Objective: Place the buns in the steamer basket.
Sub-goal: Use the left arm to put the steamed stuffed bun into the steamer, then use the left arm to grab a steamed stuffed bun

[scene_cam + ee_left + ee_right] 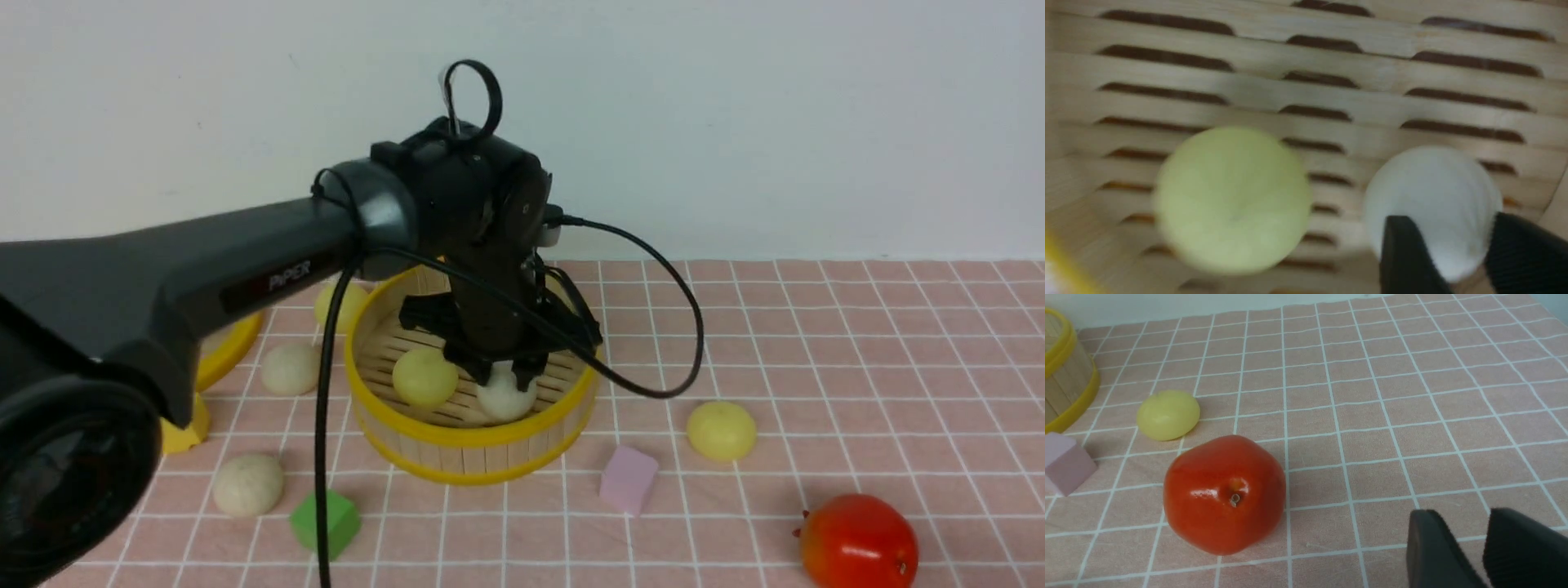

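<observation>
Pink checked cloth [816, 367] under a white wall. We see the left gripper [506, 377] lowered into the steamer basket [457, 437], jaws spread over a white bun [506, 398] resting on the slats beside a yellow bun [424, 378]; we judge this a release. Outside lie the front white bun [247, 483], rear white bun [290, 367] and rear yellow bun [339, 302], crowded by arm and cable, and the right yellow bun [721, 430] between the pink cube [628, 479] and red fruit [857, 543]. The right gripper [1466, 547] hovers spread, empty.

Pink cloth [816, 343]: steamer basket [457, 441], loose buns [721, 430], red fruit [857, 543] (green cube [326, 521], pink cube [628, 479])
</observation>
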Tool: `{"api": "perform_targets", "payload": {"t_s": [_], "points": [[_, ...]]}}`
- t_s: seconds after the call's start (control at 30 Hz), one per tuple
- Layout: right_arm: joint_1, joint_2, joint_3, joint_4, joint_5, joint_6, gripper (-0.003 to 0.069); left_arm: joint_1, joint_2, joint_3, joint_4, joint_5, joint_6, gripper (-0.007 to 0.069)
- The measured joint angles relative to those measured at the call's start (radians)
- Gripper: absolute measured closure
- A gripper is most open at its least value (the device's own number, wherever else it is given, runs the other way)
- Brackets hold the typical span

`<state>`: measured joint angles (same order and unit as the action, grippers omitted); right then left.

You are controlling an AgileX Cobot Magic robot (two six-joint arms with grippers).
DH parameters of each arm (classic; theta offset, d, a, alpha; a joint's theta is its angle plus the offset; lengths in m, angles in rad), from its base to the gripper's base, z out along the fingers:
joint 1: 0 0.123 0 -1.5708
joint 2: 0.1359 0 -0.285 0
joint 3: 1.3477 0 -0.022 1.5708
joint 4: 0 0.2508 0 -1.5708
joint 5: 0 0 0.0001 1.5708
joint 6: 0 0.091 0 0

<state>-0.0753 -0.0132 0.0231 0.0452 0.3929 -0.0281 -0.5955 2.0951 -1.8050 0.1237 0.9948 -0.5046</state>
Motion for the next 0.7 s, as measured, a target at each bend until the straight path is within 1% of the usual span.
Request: {"api": "perform_targets", "payload": {"t_s": [0.03, 0.07, 0.1, 0.13, 0.2, 0.23, 0.27, 0.3, 0.37, 0.4, 0.43, 0.47, 0.5, 0.53, 0.6, 0.7], "points": [[0.0, 0.0, 0.0, 0.0, 0.0, 0.0, 0.0419, 0.001, -0.031, -0.005, 0.028, 0.046, 0.0, 0.0228], [0.0, 0.0, 0.0, 0.0, 0.0, 0.0, 0.0419, 0.001, -0.037, -0.005, 0.033, 0.046, 0.0, 0.0224], [0.0, 0.0, 0.0, 0.0, 0.0, 0.0, 0.0419, 0.01, -0.105, -0.007, 0.072, 0.106, -0.01, 0.0204], [0.0, 0.0, 0.0, 0.0, 0.0, 0.0, 0.0419, 0.027, -0.161, 0.0, 0.093, 0.134, -0.022, 0.0203], [0.0, 0.0, 0.0, 0.0, 0.0, 0.0, 0.0419, 0.058, -0.231, 0.024, 0.103, 0.141, -0.038, 0.0209], [0.0, 0.0, 0.0, 0.0, 0.0, 0.0, 0.0419, 0.082, -0.272, 0.06, 0.105, 0.136, -0.044, 0.0219], [0.0, 0.0, 0.0, 0.0, 0.0, 0.0, 0.0419, 0.126, -0.33, 0.11, 0.101, 0.12, -0.048, 0.0234], [0.0, 0.0, 0.0, 0.0, 0.0, 0.0, 0.0419, 0.151, -0.365, 0.16, 0.084, 0.103, -0.049, 0.0251], [0.0, 0.0, 0.0, 0.0, 0.0, 0.0, 0.0419, 0.247, -0.426, 0.307, 0.015, 0.052, -0.045, 0.0284], [0.0, 0.0, 0.0, 0.0, 0.0, 0.0, 0.0419, 0.298, -0.439, 0.383, -0.033, 0.008, -0.025, 0.0305], [0.0, 0.0, 0.0, 0.0, 0.0, 0.0, 0.0419, 0.318, -0.44, 0.398, -0.033, 0.001, -0.02, 0.0305], [0.0, 0.0, 0.0, 0.0, 0.0, 0.0, 0.0419, 0.392, -0.44, 0.513, -0.138, -0.056, 0.028, 0.033], [0.0, 0.0, 0.0, 0.0, 0.0, 0.0, 0.0419, 0.4, -0.438, 0.524, -0.15, -0.063, 0.035, 0.0333], [0.0, 0.0, 0.0, 0.0, 0.0, 0.0, 0.0419, 0.459, -0.425, 0.597, -0.248, -0.116, 0.096, 0.0351], [0.0, 0.0, 0.0, 0.0, 0.0, 0.0, 0.0419, 0.493, -0.41, 0.63, -0.31, -0.149, 0.148, 0.0358], [0.0, 0.0, 0.0, 0.0, 0.0, 0.0, 0.0419, 0.509, -0.379, 0.639, -0.331, -0.167, 0.182, 0.0363]]}}
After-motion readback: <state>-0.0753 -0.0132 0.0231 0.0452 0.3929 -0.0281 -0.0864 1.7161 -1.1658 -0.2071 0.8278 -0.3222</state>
